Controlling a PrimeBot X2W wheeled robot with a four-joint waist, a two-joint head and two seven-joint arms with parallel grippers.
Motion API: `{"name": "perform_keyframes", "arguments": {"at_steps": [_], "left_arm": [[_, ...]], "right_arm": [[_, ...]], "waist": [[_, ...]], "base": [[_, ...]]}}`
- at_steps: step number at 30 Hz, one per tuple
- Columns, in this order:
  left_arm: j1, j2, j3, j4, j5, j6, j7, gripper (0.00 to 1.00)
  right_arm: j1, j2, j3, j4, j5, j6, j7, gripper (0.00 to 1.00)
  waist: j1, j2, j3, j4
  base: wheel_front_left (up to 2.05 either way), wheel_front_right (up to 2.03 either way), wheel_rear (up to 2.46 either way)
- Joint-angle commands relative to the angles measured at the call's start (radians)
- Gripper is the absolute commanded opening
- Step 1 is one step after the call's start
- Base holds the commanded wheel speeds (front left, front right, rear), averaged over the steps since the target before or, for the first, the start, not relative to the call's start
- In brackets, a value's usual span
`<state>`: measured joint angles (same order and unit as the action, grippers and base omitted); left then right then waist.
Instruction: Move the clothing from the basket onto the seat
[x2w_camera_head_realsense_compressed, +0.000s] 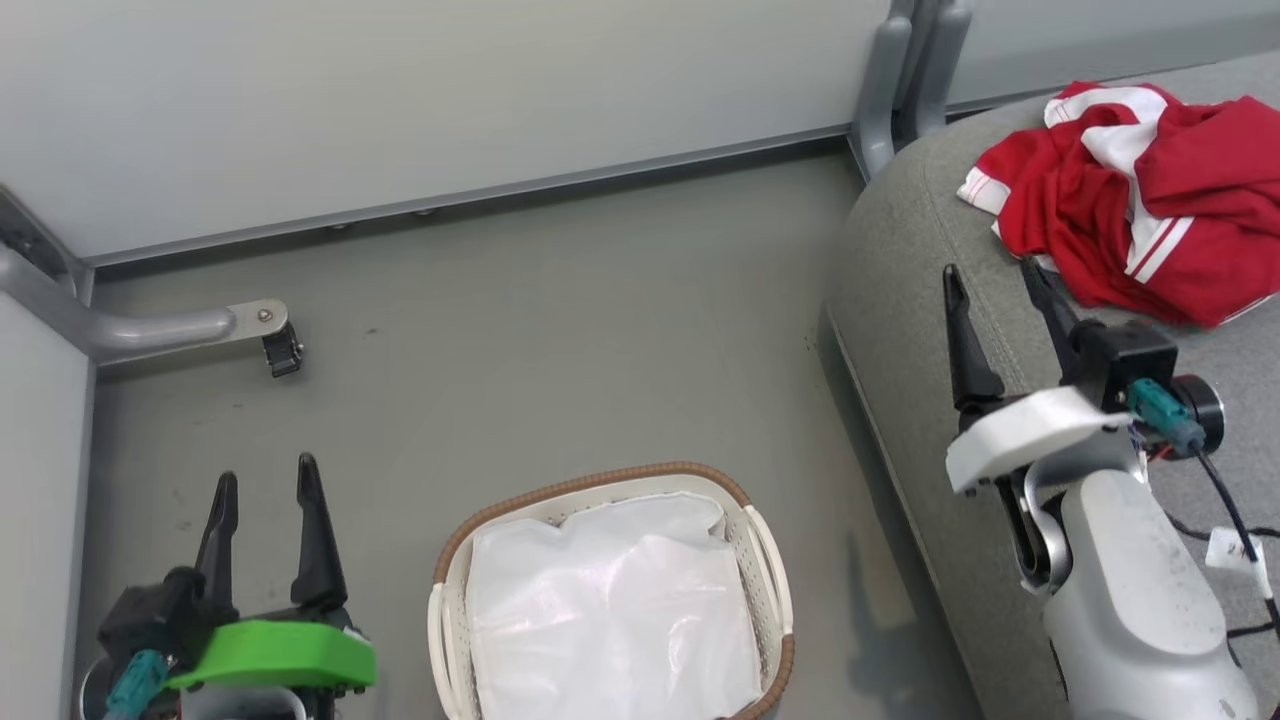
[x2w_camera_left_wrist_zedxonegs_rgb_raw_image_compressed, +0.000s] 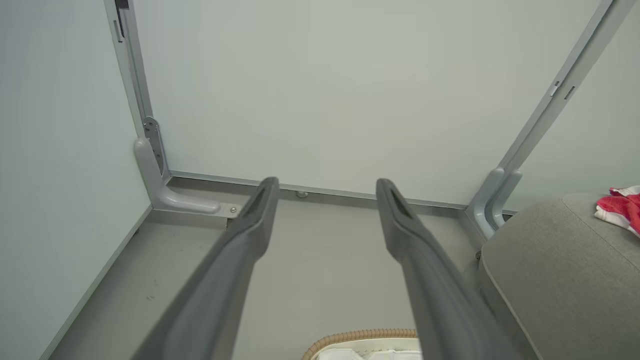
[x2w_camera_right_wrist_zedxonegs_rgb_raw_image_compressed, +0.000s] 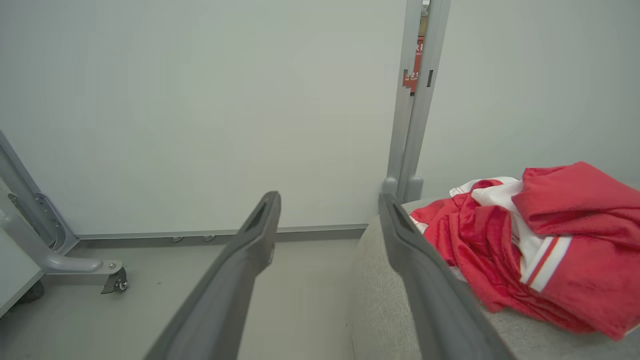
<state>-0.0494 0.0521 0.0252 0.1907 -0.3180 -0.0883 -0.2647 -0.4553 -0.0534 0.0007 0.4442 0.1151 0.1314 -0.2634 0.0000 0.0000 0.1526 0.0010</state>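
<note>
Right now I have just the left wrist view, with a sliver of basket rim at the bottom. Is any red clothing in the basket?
Observer: No. From the head view, the basket holds its white liner and no red fabric in the part that shows.
Operator: And my right gripper?
Observer: The right gripper is open and empty over the seat, by its edge, with its fingertips close to the clothing heaped there.

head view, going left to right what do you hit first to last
left gripper → basket → clothing, which lies on the seat
</note>
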Motion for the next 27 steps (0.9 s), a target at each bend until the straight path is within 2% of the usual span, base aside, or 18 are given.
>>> {"name": "perform_keyframes", "arguments": {"at_steps": [1, 7, 14, 27], "left_arm": [[0.031, -0.001, 0.008, 0.006, -0.006, -0.007, 0.001, 1.0], [0.107, -0.002, 0.003, 0.023, -0.03, -0.004, 0.001, 1.0], [0.172, -0.001, -0.012, 0.025, -0.039, 0.003, 0.001, 1.0], [0.193, -0.002, -0.039, 0.012, -0.032, 0.008, 0.001, 1.0]], "right_arm": [[0.042, -0.002, -0.001, -0.018, -0.006, -0.001, -0.002, 1.0], [0.17, 0.001, 0.055, -0.098, 0.023, -0.001, -0.002, 1.0], [0.289, 0.001, 0.094, -0.118, 0.097, -0.001, -0.002, 1.0], [0.352, 0.001, 0.126, -0.111, 0.124, -0.001, -0.002, 1.0]], "waist": [[0.0, 0.0, -0.04, 0.02], [0.0, 0.0, -0.081, 0.022], [0.0, 0.0, -0.124, 0.022], [0.0, 0.0, -0.148, 0.022]], "base": [[0.0, 0.0, 0.0], [0.0, 0.0, 0.0], [0.0, 0.0, 0.0], [0.0, 0.0, 0.0]]}}
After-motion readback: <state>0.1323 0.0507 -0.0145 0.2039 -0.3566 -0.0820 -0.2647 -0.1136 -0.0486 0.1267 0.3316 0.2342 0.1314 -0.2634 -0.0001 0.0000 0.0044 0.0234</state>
